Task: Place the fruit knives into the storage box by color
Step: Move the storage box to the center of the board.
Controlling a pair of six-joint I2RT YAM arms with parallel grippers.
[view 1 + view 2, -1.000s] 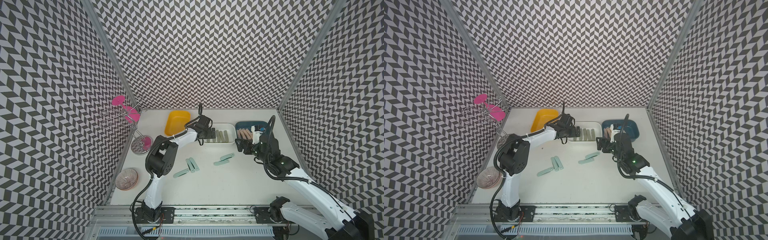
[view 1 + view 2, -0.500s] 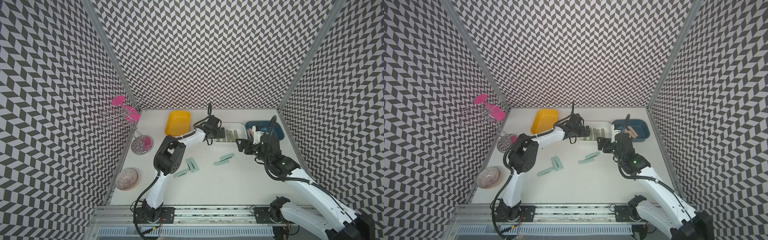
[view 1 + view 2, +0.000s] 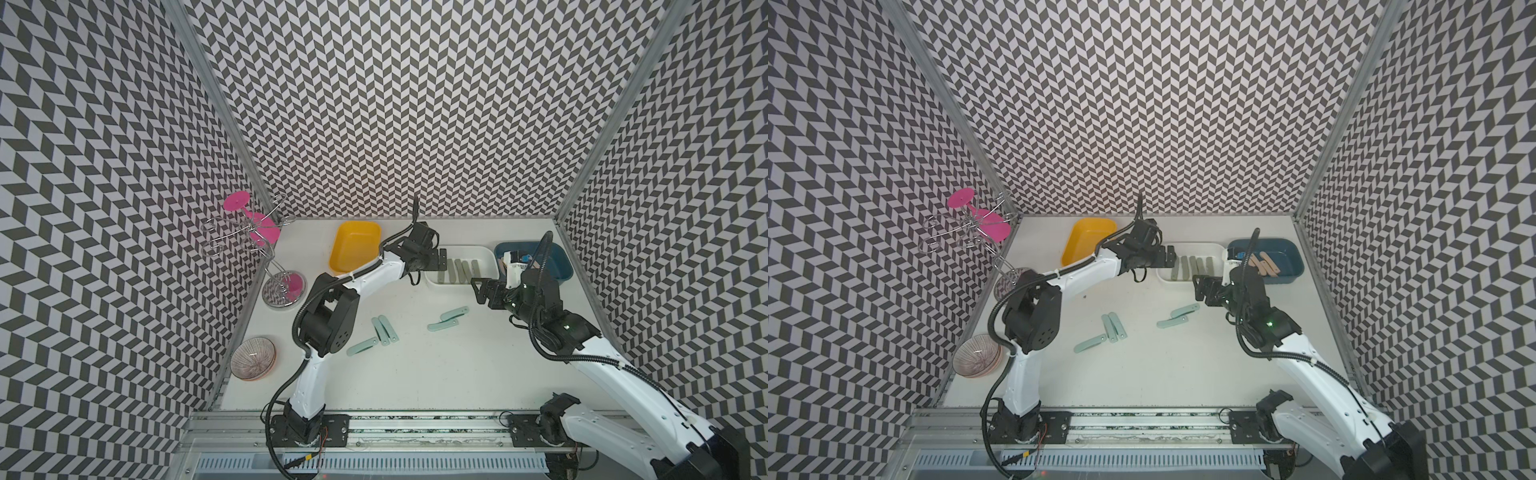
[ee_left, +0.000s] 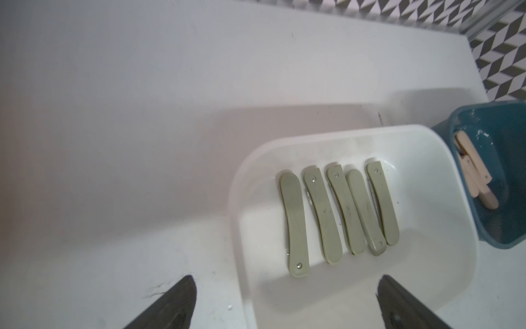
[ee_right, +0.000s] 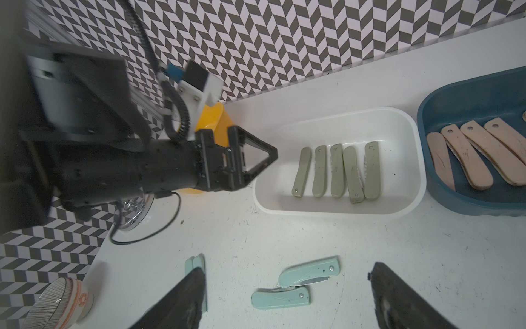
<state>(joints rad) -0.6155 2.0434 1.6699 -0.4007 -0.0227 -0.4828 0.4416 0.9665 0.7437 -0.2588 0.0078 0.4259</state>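
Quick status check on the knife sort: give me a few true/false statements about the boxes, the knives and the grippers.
1. The white box holds five sage-green knives. True.
2. The yellow box holds mint knives. False: the yellow box is empty; five mint knives lie on the table.
3. The left gripper and right gripper are both open, holding nothing. True.
4. The peach knives lie in the white box. False: the peach knives lie in the blue box.
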